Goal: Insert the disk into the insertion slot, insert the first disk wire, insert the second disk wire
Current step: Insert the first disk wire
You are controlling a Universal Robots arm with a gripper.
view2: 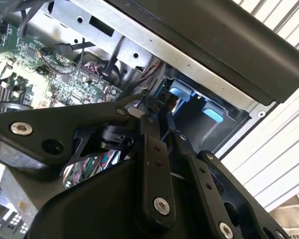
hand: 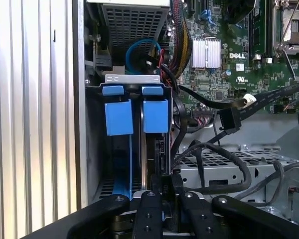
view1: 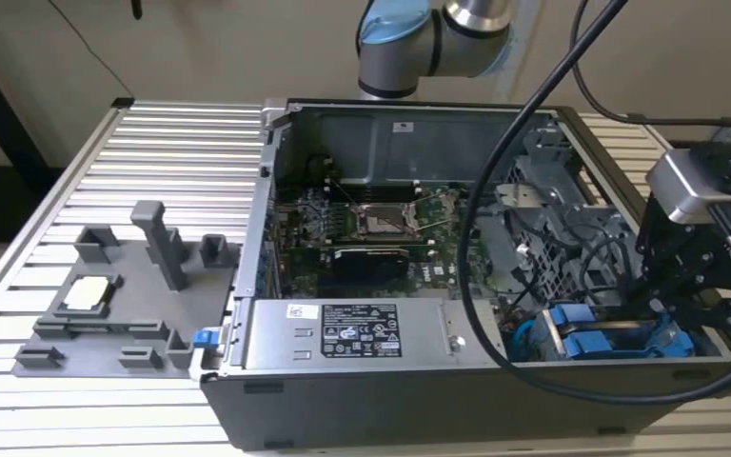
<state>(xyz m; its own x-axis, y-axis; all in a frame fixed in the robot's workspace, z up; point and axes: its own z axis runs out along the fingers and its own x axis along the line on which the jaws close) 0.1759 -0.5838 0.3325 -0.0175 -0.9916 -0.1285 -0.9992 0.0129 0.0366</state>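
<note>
In the first wrist view two blue-tabbed carriers stand side by side in the grey drive cage (hand: 134, 78). The disk (hand: 156, 149) sits in the insertion slot (hand: 165, 92) nearer the motherboard, under a blue tab (hand: 155, 115); an empty blue-tabbed carrier (hand: 118, 117) is beside it. My gripper (hand: 163, 185) is shut, its black fingertips at the disk's near edge, with that edge most likely between them. Two loose wires lie over the board, one ending in a black connector (hand: 228, 120), one in a white tip (hand: 247, 99). The exterior view shows the gripper (view1: 685, 303) above the blue carriers (view1: 601, 341).
The open computer case (view1: 340, 400) rests on a slatted aluminium table (view1: 163, 143). A grey fixture (view1: 111, 305) with posts stands at the exterior view's left. Thick black cables (view1: 493, 248) hang across the case. Black cables (hand: 224, 164) loop over a perforated cage by the gripper.
</note>
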